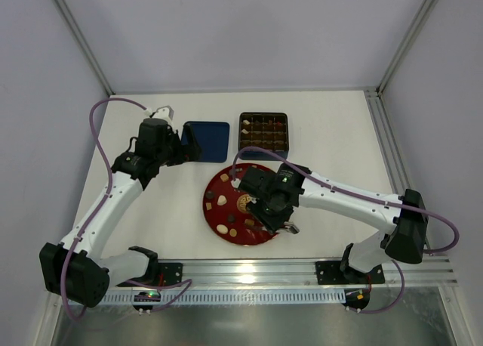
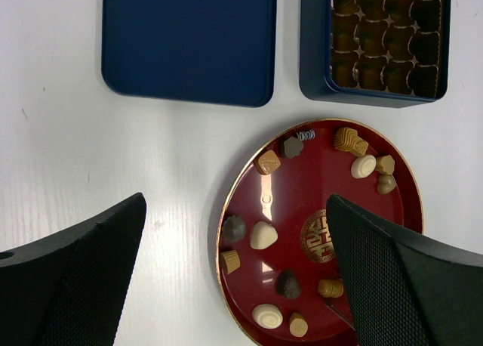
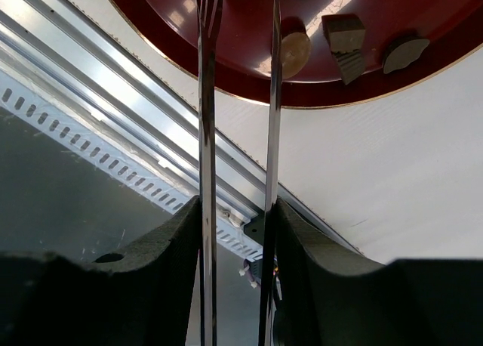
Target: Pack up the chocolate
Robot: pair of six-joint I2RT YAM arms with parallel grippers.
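Note:
Several small chocolate pieces (image 1: 224,201), dark brown, light brown and cream, lie on a round red plate (image 1: 210,210). In the left wrist view the pieces (image 2: 263,235) are spread over the plate (image 2: 302,191). My left gripper (image 1: 183,146) is open and empty, held high over the table left of the plate (image 2: 235,210). My right gripper (image 1: 285,223) is over the plate's near right edge, shut on thin metal tongs (image 3: 207,97). The tongs reach over the plate (image 3: 339,97) near a tan piece (image 3: 294,51); their tips are beside it.
A square dark-blue tin (image 1: 263,131) with a gridded insert stands behind the plate, several cells holding pieces (image 2: 385,36). Its flat blue lid (image 1: 205,140) lies to its left (image 2: 189,40). An aluminium rail (image 1: 249,270) runs along the near table edge.

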